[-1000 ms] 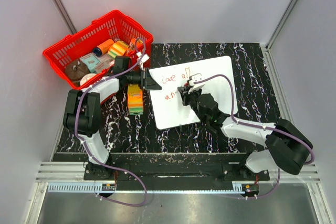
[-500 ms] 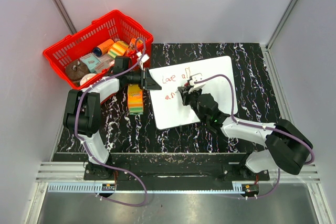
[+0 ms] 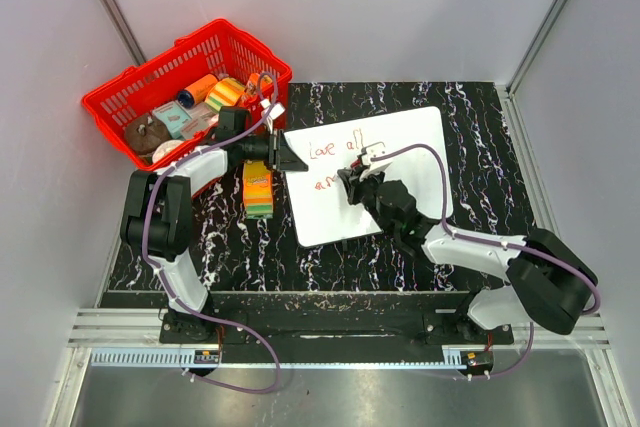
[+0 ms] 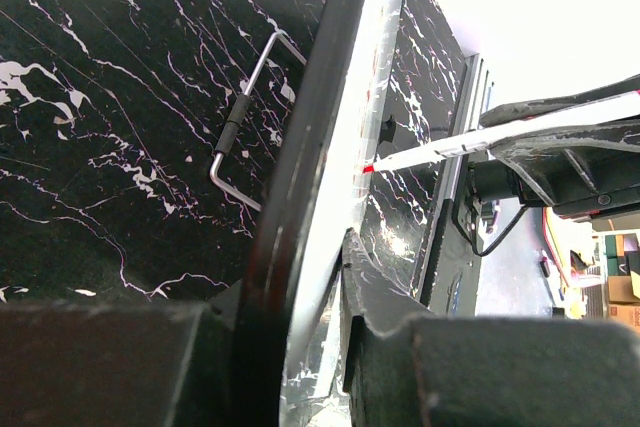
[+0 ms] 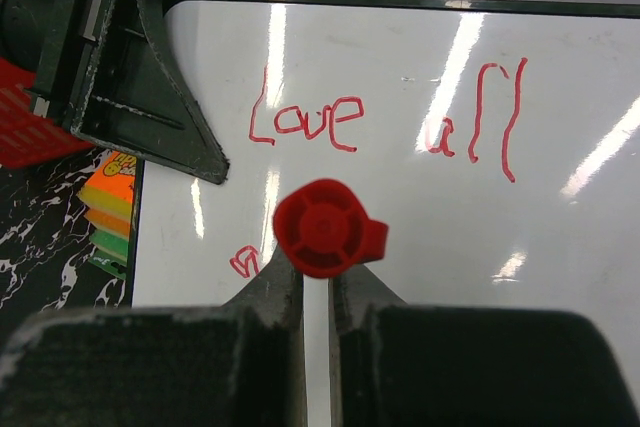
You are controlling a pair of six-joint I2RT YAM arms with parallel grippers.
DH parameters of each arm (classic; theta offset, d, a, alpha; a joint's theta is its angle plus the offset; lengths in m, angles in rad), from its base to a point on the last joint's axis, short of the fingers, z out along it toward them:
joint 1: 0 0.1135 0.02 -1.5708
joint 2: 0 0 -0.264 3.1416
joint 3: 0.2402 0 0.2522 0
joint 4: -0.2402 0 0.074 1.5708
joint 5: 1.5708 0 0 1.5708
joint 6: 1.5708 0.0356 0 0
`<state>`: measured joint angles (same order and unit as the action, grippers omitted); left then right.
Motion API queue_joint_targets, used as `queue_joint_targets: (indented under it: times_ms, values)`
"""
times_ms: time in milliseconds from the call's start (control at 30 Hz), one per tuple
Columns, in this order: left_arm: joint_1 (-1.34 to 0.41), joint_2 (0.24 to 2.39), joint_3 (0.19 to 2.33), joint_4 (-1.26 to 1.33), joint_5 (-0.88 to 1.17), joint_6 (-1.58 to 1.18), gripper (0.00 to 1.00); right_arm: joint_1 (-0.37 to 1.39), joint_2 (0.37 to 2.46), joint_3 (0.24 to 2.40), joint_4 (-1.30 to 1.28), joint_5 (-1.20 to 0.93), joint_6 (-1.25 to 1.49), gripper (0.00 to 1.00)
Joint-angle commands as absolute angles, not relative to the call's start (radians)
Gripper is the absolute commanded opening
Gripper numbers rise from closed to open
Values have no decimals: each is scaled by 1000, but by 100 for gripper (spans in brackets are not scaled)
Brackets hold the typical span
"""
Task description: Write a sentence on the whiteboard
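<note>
The whiteboard [image 3: 400, 147] is tilted up over the black marbled table. The sentence [image 3: 335, 149] in red reads "Love all", with the start of a second line [image 3: 325, 185] below it. My left gripper [image 3: 283, 157] is shut on the whiteboard's left edge, which the left wrist view shows edge-on [image 4: 325, 147] between the jaws [image 4: 320, 277]. My right gripper [image 3: 355, 182] is shut on the white red-capped pen [image 5: 322, 227], held tip down on the board beside the second line [image 5: 243, 262]. The pen also shows in the left wrist view [image 4: 450, 147].
A red basket [image 3: 120, 97] with several items stands at the back left. A stack of coloured sponges [image 3: 258, 190] lies just left of the board. A bent metal handle [image 4: 245, 122] lies on the table.
My right gripper with the pen has barely moved over the second line. The left arm and the board have not moved.
</note>
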<state>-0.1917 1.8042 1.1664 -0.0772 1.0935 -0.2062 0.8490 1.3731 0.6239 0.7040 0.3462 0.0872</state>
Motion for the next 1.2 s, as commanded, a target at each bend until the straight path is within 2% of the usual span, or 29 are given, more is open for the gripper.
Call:
queue_joint_targets:
  times_ms: [0, 800, 1167]
  values:
    - [-202, 1841, 1192, 20, 706, 77, 0, 856, 1342, 606, 650, 347, 97, 0]
    - [-212, 1848, 1200, 6, 696, 84, 0, 854, 1361, 670, 604, 502, 75, 0]
    - [-215, 1848, 1203, 3, 693, 89, 0, 853, 1385, 716, 624, 480, 83, 0]
